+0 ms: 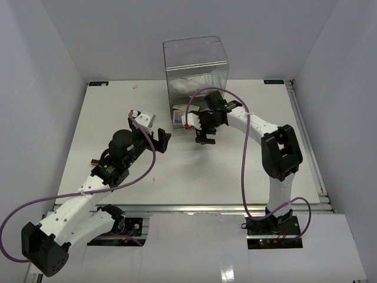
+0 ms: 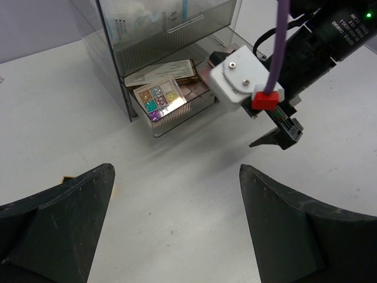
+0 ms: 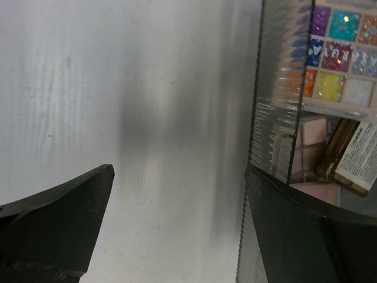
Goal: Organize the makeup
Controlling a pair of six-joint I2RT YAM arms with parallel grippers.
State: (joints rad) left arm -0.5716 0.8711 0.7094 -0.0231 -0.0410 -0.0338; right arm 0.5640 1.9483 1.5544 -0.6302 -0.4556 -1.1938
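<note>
Step in hand, as judged: stowage is nearly complete. The makeup lies in the pulled-out bottom drawer of the clear drawer box at the far centre of the table. A glitter eyeshadow palette lies on top, at the drawer's near end. More white items show through the box wall above.

- Right gripper: jaws wide apart, empty, just beside the drawer's front wall.
- Left gripper: jaws wide apart, empty, near and to the left, well apart from the box.

A small dark loose item shows on the table at the left. The next move probably calls for the right gripper to press squarely on the drawer front and slide it far, into the box
</note>
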